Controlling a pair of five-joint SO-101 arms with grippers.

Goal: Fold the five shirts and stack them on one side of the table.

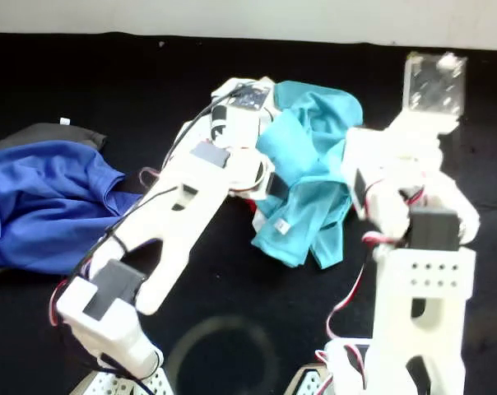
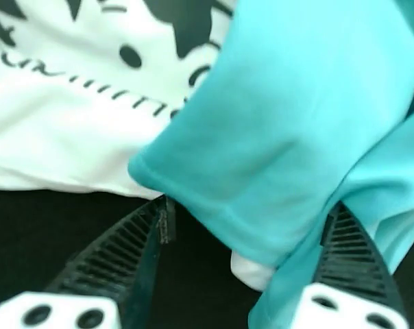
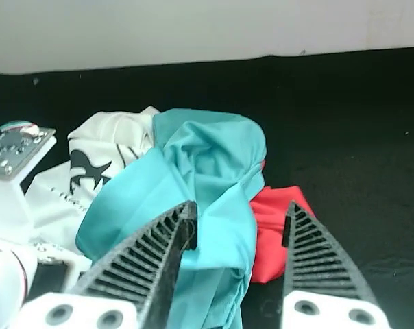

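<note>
Black counter [image 1: 67, 82] bears the teal shirt [image 1: 314, 164], heaped at one o'clock. Our left jaws gape wide and right jaws part open, empty; we judge separating is underway, next closing on its hem.

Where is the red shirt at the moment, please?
In the right wrist view, the red shirt lies on the black table, partly under the teal shirt, ahead of the right gripper.
</note>
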